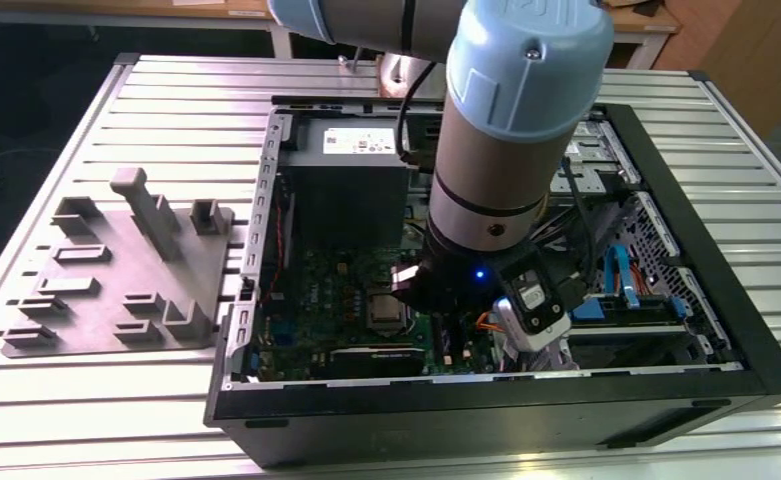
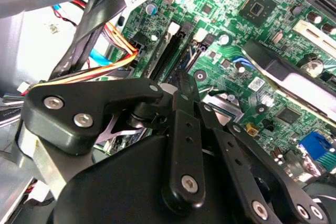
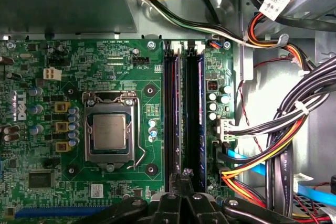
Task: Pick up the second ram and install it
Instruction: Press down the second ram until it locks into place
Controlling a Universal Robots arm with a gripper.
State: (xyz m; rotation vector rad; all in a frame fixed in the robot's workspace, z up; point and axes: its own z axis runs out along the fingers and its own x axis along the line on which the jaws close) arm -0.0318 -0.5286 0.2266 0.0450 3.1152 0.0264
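The arm's black, multi-link pincer (image 3: 185,178) is lowered inside an open black desktop computer case (image 1: 657,395) that lies on a ribbed metal table (image 1: 83,400). In the first wrist view its fingertips (image 3: 187,172) are seen drawn close together over the near end of the memory slots. Whether they are pressing on something or merely clenched cannot be told, since the tips are partly hidden by the pincer's own links in the second wrist view (image 2: 181,95).

The second ram (image 3: 200,114), a long, narrow dark blue-green stick, is seen lying along one of the black plastic slot rails (image 3: 173,119) of the large green motherboard (image 3: 63,56), stretching straight away from the pincer's tips. It appears seated in its slot, though the locking of its end clips cannot be judged.

Just beside the rails, to one side of the pincer, a silver square processor chip (image 3: 109,131) is held in its metal retention frame. On the other side of the pincer, bundled cables in black, yellow, orange and red (image 3: 273,156) are gathered against the case wall, with a light blue flat cable (image 3: 273,179) among them.

In the exterior view, a grey moulded fixture tray (image 1: 117,270) with upright blocks is seen on the table, well apart from the pincer, at the exterior view's left of the case.
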